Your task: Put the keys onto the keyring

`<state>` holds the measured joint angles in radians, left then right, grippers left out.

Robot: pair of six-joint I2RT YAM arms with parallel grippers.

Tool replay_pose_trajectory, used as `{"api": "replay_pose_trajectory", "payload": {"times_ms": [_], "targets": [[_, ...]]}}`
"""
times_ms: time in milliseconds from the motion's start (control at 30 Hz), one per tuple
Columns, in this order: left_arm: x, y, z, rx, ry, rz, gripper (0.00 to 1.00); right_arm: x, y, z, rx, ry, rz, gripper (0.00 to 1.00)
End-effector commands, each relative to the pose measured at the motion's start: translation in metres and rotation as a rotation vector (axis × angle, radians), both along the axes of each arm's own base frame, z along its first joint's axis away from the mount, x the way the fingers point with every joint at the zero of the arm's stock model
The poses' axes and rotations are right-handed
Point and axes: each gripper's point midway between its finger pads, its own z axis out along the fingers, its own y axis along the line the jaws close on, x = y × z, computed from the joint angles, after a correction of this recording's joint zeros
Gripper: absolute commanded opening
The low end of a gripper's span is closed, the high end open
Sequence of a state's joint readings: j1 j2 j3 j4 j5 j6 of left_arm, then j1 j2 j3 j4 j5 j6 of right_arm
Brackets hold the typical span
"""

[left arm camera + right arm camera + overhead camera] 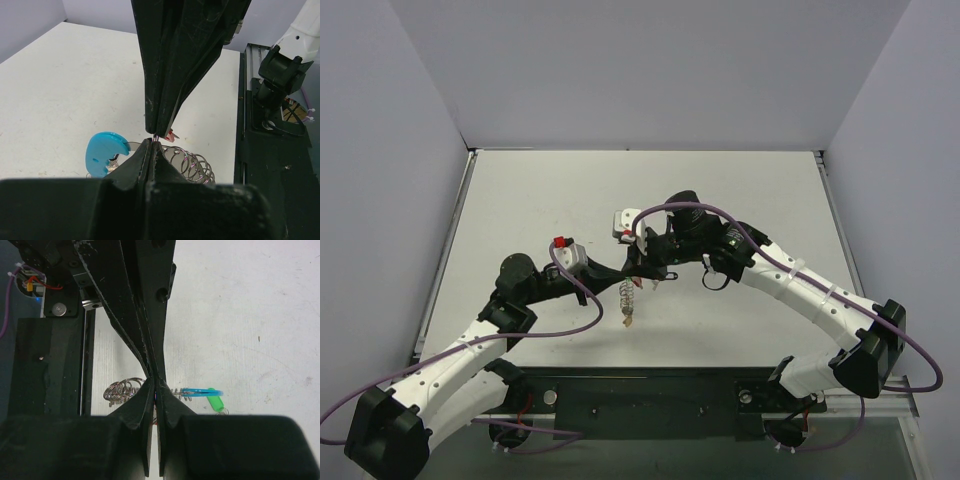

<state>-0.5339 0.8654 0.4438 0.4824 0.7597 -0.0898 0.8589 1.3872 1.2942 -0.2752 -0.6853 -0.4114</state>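
1. A white table [520, 200] stands between grey walls [650, 70], with a black rail [650, 395] along the table's near edge.
2. Above the table's middle, the left gripper [620, 272] and right gripper [642, 267] meet tip to tip. Both are pinched tight on the keyring [627, 300], which hangs over the table.
3. Its blue tag [102, 152] and a green-tagged key [216, 402] dangle above the table.

top view: keyring [628, 300] too small to make out its parts | left wrist: left gripper [152, 145] hides the near part of the coils [195, 167]; red tag [171, 134] a mere sliver behind right gripper [159, 125] | right wrist: blue tag [199, 391] edge-on, outline unreadable; whatever hangs below green tag [216, 403] hidden by gripper body
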Motion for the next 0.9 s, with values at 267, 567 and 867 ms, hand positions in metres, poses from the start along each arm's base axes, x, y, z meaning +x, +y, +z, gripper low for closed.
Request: {"api": "replay_pose_trajectory", "payload": {"times_ms": [267,567,867], "targets": [[0.006,-0.0007,0.0454,-0.079,-0.112,0.013,0.0,-0.011,-0.0074,0.0111,0.004,-0.03,0.043,0.0],[0.0079,-0.0008,0.044,-0.076,-0.099,0.018,0.0,-0.0132,-0.0092,0.0111,0.001,-0.038,0.056,0.0],[0.0102,-0.0015,0.0422,-0.068,-0.083,0.023,0.0,-0.0187,-0.0113,0.0091,-0.012,-0.055,0.085,0.0]]}}
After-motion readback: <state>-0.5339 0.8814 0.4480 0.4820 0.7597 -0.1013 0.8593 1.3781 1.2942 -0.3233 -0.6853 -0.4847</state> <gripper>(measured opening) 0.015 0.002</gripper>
